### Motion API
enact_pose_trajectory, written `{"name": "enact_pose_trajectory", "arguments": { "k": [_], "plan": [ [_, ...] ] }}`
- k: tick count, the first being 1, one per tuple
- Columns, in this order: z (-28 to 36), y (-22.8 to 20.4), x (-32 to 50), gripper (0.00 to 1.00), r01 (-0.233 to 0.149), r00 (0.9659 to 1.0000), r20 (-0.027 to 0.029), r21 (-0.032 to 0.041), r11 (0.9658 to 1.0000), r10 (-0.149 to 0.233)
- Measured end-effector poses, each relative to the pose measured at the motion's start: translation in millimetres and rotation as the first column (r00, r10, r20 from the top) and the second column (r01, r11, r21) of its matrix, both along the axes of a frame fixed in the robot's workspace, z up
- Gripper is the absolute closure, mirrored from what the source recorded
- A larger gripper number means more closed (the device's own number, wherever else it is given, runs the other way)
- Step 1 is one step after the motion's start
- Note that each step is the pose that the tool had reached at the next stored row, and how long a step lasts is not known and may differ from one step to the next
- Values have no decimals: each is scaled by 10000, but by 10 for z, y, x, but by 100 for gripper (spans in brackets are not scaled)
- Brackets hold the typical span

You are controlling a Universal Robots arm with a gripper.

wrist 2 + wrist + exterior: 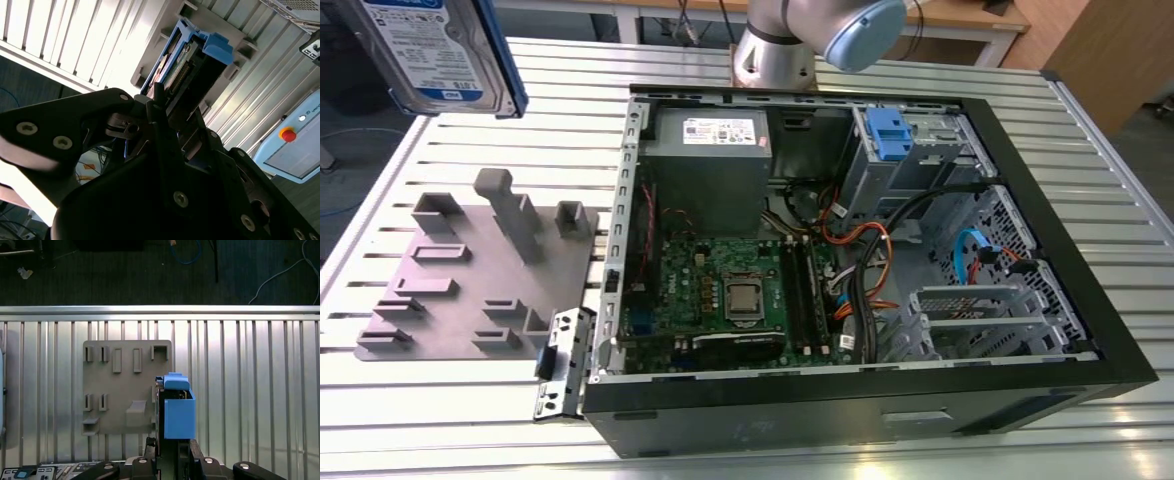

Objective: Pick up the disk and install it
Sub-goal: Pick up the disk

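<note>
Black linkage of the end effector (160,112) crowds the near part of the second wrist view and hides the end of the disk (192,65) it holds. The fingers (150,107) are clamped on that end, and the blue carrier frame and a row of connector pins stick out beyond them. In the first wrist view the end effector's body is cut off at the frame edge. Here the disk (179,412) is seen end-on as a blue block, its label hidden. In the exterior view the disk (434,50) hangs upright in the air, label showing, with its upper part cut off by the frame.

Directly beyond the end effector lies a grey fixture plate (120,390) with raised tabs and slots, and the held disk covers part of one edge of it. The plate rests flat on the slatted metal worktop (250,390). Off to one side of the end effector, a pendant (295,145) with a red button (287,134) is partly cut off.

Further away, at the exterior view's right of the held disk, an open computer case (854,400) lies on the worktop, with wiring tangled over its board. Behind it the arm's base (781,45) is cropped. Past the worktop's far rim is dark floor (125,270) with loose cables.
</note>
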State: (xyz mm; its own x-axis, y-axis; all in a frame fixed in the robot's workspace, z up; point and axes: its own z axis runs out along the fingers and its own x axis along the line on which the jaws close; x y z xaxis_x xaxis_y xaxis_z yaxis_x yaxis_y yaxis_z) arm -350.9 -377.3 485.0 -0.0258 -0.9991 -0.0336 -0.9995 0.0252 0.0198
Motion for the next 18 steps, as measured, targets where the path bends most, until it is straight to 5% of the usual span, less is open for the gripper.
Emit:
{"name": "enact_pose_trajectory", "arguments": {
  "k": [18],
  "plan": [
    [0, 0, 217, 65, 0, 10000, 0, 1, 10000, 0]
  ]
}}
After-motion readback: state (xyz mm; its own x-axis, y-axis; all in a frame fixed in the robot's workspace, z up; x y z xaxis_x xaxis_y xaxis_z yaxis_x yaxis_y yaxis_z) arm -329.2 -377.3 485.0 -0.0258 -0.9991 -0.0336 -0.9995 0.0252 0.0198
